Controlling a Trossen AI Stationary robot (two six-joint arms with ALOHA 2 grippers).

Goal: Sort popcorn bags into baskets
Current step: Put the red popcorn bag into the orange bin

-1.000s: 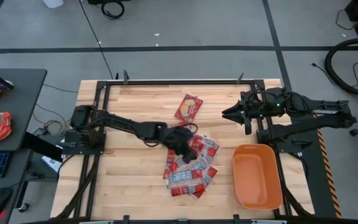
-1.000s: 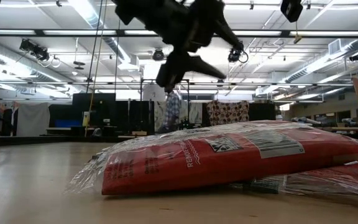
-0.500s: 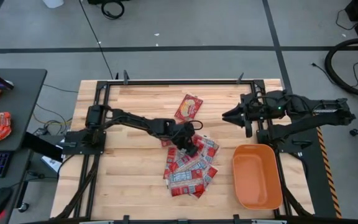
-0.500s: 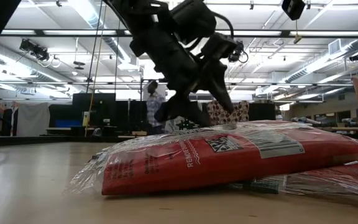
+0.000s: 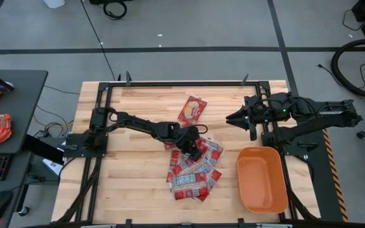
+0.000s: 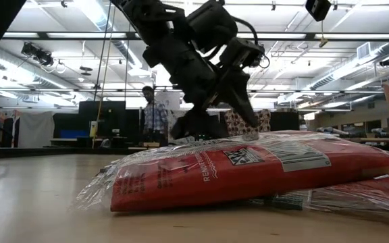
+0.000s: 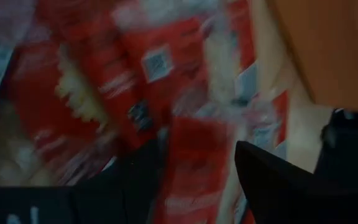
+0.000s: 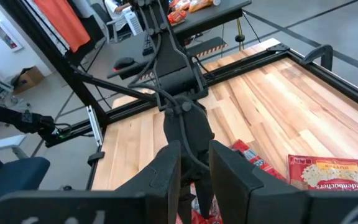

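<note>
Desk (image 5: 132,171) carries everything within reach of both arms. Orange basket (image 5: 262,180), empty, sits at the right arm's side, so packets need only a short carry. Bags (image 5: 194,170) lie heaped at mid-desk, 1 bag (image 5: 192,109) apart. Left pincer (image 5: 192,144), fingers spread, presses down on the heap's top to take a packet; nothing grasped yet. Right pincer (image 5: 229,117) waits aloft, part-closed, empty.

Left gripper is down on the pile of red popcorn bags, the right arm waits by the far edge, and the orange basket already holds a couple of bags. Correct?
Not quite: the high view shows the orange basket holding nothing. The rest stands: left gripper on the pile of popcorn bags, right arm waiting.
</note>
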